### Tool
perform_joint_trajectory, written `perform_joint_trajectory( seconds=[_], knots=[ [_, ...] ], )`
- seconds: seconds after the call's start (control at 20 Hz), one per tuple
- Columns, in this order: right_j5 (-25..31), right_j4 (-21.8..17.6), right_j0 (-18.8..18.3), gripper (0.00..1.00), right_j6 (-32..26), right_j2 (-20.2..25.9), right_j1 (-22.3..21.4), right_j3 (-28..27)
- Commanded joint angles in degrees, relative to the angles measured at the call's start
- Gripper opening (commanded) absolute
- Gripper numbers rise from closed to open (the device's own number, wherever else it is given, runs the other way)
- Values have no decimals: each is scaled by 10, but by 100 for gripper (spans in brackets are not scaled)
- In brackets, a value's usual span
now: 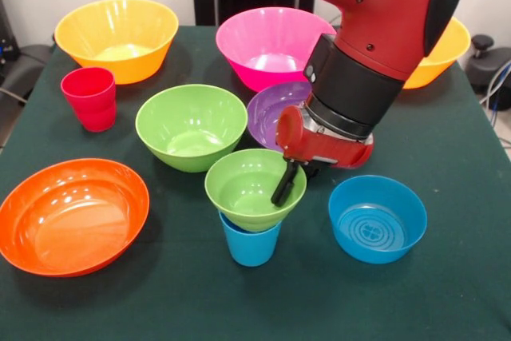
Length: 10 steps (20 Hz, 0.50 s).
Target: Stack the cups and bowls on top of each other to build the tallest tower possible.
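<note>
A small green bowl [249,188] sits upright on a sky blue cup [250,245] near the table's front middle, forming a low tower. My gripper [289,181] reaches down at this bowl's right rim, with its black tip inside the bowl. The arm hides part of a purple bowl [271,113] just behind. A blue bowl [377,220] stands to the right and a lime green bowl [190,127] to the left. A red cup [89,98] stands at the left.
A wide orange bowl [70,215] lies at the front left. At the back stand a yellow-orange bowl [116,37], a pink bowl [270,47] and, half hidden by the arm, a second yellow-orange bowl [443,52].
</note>
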Motion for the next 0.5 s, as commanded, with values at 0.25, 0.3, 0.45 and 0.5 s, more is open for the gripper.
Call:
perform_joint_trajectory(
  seconds=[0.25, 0.3, 0.45, 0.5],
  knots=[
    [-36, -44, -22, 0, 1, 69, 33, 0],
    [-36, -44, -22, 0, 1, 69, 33, 0],
    [-39, -43, -22, 0, 5, 68, 34, 1],
    [-39, -42, -22, 0, 5, 68, 35, 0]
  ],
)
